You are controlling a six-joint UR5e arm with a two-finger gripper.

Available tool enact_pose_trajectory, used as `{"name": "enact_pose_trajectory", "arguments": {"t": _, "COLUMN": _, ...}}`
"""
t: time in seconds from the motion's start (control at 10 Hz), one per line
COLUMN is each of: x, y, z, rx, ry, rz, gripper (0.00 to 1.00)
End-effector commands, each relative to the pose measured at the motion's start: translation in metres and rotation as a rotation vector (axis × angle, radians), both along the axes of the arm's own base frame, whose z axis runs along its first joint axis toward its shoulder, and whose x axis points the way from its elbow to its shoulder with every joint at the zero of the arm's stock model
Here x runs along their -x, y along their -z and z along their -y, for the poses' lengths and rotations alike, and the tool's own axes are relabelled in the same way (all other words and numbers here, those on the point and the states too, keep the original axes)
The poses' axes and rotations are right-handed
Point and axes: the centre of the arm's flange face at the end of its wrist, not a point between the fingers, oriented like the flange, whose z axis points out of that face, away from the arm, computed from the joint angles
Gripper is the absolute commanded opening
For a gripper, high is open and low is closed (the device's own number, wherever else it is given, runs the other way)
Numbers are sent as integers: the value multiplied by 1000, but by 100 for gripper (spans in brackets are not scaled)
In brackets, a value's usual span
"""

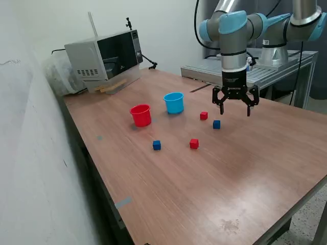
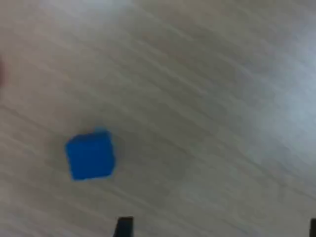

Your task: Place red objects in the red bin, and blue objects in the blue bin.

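Two small red cubes lie on the wooden table, one [image 1: 204, 116] near the blue bin and one [image 1: 194, 144] nearer the front. Two dark blue cubes lie there too, one [image 1: 216, 124] close below my gripper and one [image 1: 156, 145] further toward the exterior view's left. The red bin [image 1: 141, 115] and the light blue bin [image 1: 174, 102] stand upright side by side. My gripper [image 1: 235, 111] hangs open above the table, just to the exterior view's right of the nearer blue cube, holding nothing. In the wrist view, that blue cube [image 2: 91, 155] lies on the wood, blurred, beside a dark fingertip [image 2: 123, 227].
A microwave [image 1: 104, 55] stands at the table's far corner with a plastic bag beside it. A metal bench [image 1: 255, 71] with a second arm's base stands behind the table. A wall runs along the exterior view's left.
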Motion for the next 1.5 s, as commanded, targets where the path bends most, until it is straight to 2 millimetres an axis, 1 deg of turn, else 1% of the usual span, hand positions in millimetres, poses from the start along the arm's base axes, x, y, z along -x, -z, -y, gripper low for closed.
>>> {"name": "enact_pose_trajectory", "arguments": {"t": 0.0, "x": 25, "y": 12, "z": -45, "rx": 51, "ry": -121, "rz": -3, "gripper": 100}}
{"name": "enact_pose_trajectory", "arguments": {"t": 0.1, "x": 24, "y": 17, "z": -57, "rx": 46, "ry": -190, "rz": 2, "gripper": 100}}
{"name": "enact_pose_trajectory", "arguments": {"t": 0.2, "x": 19, "y": 22, "z": -57, "rx": 47, "ry": -227, "rz": 13, "gripper": 100}}
{"name": "enact_pose_trajectory", "arguments": {"t": 0.5, "x": 4, "y": 38, "z": -58, "rx": 47, "ry": -231, "rz": 53, "gripper": 100}}
{"name": "enact_pose_trajectory", "arguments": {"t": 0.8, "x": 8, "y": 37, "z": -59, "rx": 46, "ry": -232, "rz": 27, "gripper": 100}}
{"name": "enact_pose_trajectory", "arguments": {"t": 0.9, "x": 15, "y": 32, "z": -65, "rx": 44, "ry": -222, "rz": -4, "gripper": 100}}
{"name": "enact_pose_trajectory", "arguments": {"t": 1.1, "x": 22, "y": 30, "z": -80, "rx": 41, "ry": -198, "rz": -24, "gripper": 100}}
{"name": "enact_pose_trajectory", "arguments": {"t": 1.2, "x": 25, "y": 38, "z": -86, "rx": 40, "ry": -190, "rz": -14, "gripper": 100}}
{"name": "enact_pose_trajectory", "arguments": {"t": 1.4, "x": 22, "y": 44, "z": -89, "rx": 43, "ry": -183, "rz": -2, "gripper": 100}}
